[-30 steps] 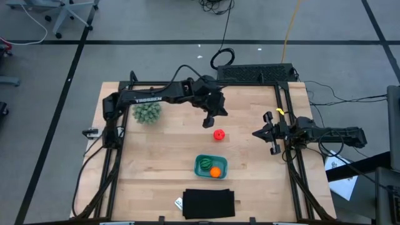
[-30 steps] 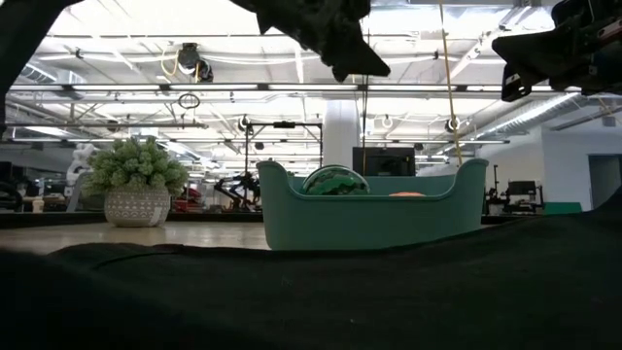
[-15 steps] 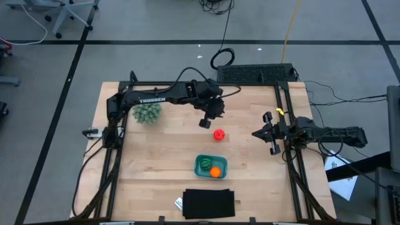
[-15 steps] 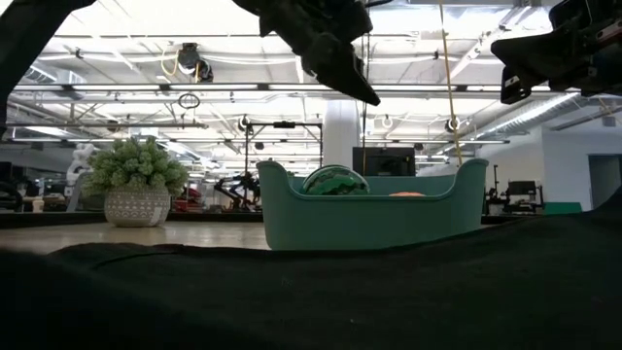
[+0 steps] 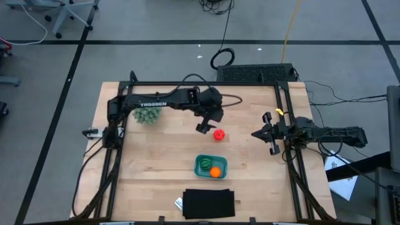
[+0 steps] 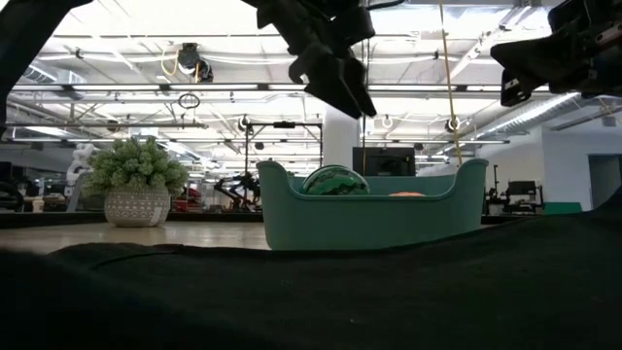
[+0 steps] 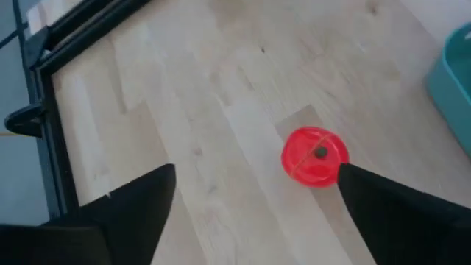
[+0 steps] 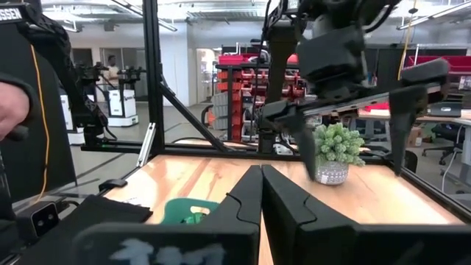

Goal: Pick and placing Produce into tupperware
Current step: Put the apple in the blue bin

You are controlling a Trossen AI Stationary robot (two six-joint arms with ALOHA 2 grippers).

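Observation:
The red piece (image 5: pixel 218 134) lies alone on the wooden table, also seen in the left wrist view (image 7: pixel 315 156). My left gripper (image 5: pixel 207 127) hangs above it, open, slanting down, with the red piece just off its one finger (image 7: pixel 383 206); it touches nothing. The teal tupperware (image 5: pixel 210 166) stands nearer the front edge with the striped green piece (image 5: pixel 204 164) and the orange piece (image 5: pixel 215 172) inside. My right gripper (image 5: pixel 256 133) waits shut at the table's right side, above the wood.
A bushy green plant in a pot (image 5: pixel 147 114) stands at the far left. A black flat rectangle (image 5: pixel 209 203) lies at the front edge, near the tupperware. A black frame (image 5: pixel 284 156) runs along the table's sides. Bare wood lies between the red piece and the tupperware.
My left gripper has opened wide, rolled about its own axis, tipped further downward and sunk a little toward the red piece. The red piece and the tupperware have stayed where they were.

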